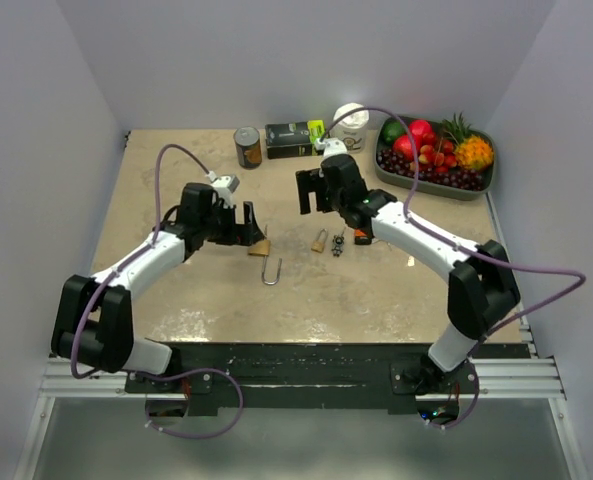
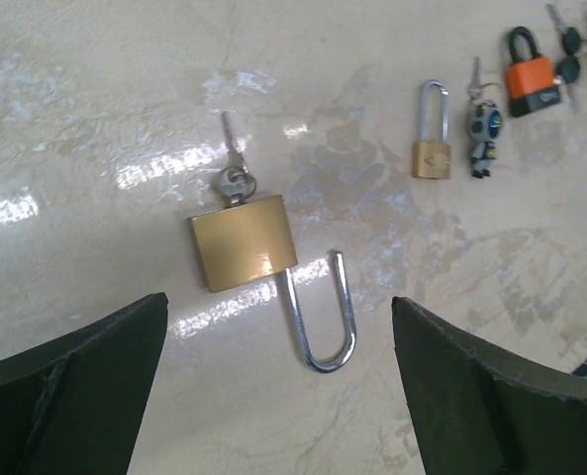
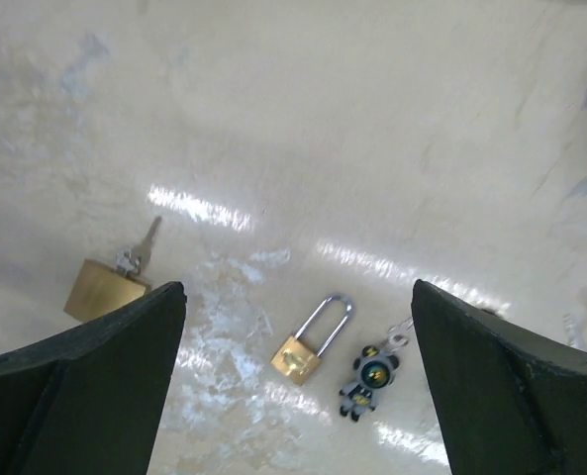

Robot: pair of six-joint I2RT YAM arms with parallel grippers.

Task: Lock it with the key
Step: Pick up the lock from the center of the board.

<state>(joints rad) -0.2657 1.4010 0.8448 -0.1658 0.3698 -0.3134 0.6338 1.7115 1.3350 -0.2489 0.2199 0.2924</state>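
Note:
A large brass padlock (image 2: 244,242) lies flat on the table, its silver shackle (image 2: 323,322) swung open with the free leg beside the body. A key (image 2: 236,178) on a small ring sits in its far end. My left gripper (image 2: 278,332) hovers open just above it, fingers either side of the shackle, touching nothing. The top view shows this padlock (image 1: 261,247) just right of the left gripper (image 1: 246,225). My right gripper (image 1: 316,190) is open and empty, raised above a small brass padlock (image 3: 298,358) with a long shackle.
A bear-shaped keychain (image 3: 369,381) lies next to the small padlock, and an orange padlock (image 2: 529,79) with keys beyond it. At the back stand a can (image 1: 247,147), a black box (image 1: 289,139), a white jar (image 1: 351,122) and a fruit tray (image 1: 481,187).

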